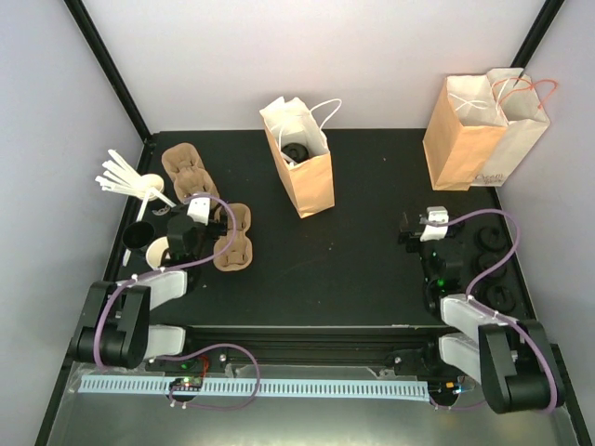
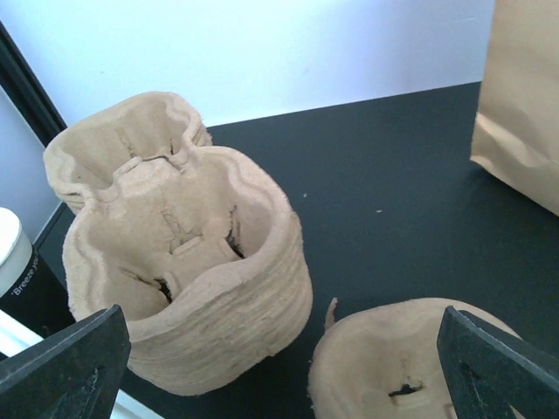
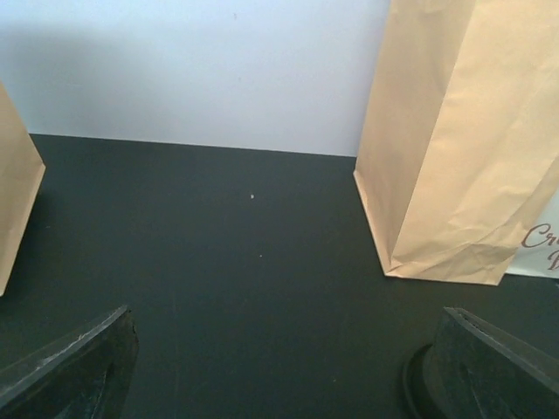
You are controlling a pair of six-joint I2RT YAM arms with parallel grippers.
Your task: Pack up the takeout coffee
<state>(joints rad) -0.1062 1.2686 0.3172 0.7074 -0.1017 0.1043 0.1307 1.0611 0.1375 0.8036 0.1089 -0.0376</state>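
Both left fingers point(image 1: 191, 223) and right fingers point(image 1: 423, 228) gape wide, holding nothing, the left above cup carriers point(image 2: 175, 262).

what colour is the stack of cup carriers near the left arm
The stack of cup carriers is light tan; left wrist view.

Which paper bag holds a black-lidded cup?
The brown paper bag standing alone mid-table: a round black lid shows in its open top, none in the back-right brown bag.
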